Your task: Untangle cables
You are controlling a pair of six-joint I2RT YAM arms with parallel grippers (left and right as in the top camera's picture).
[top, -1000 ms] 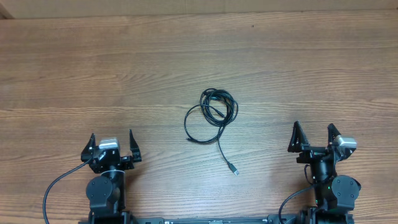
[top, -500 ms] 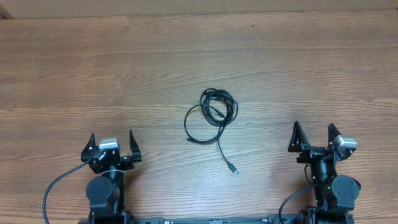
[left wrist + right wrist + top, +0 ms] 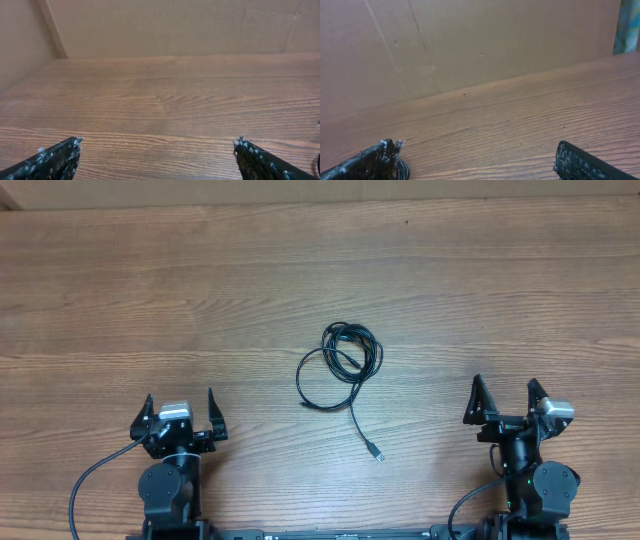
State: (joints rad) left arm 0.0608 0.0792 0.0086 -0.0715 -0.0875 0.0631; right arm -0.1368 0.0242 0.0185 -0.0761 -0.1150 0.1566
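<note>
The cables (image 3: 345, 363) lie coiled together in loops at the middle of the wooden table, thin and black, with one loose end running down to a small silvery plug tip (image 3: 376, 452). My left gripper (image 3: 180, 412) is open and empty at the front left, well away from the coil. My right gripper (image 3: 505, 402) is open and empty at the front right. In the left wrist view the open fingers (image 3: 157, 150) frame bare wood. In the right wrist view the open fingers (image 3: 477, 155) show, with a bit of black cable (image 3: 401, 169) beside the left finger.
A brown cardboard wall (image 3: 175, 25) stands along the table's far edge and also shows in the right wrist view (image 3: 470, 45). Thicker black arm cables (image 3: 90, 480) run by each arm base at the front edge.
</note>
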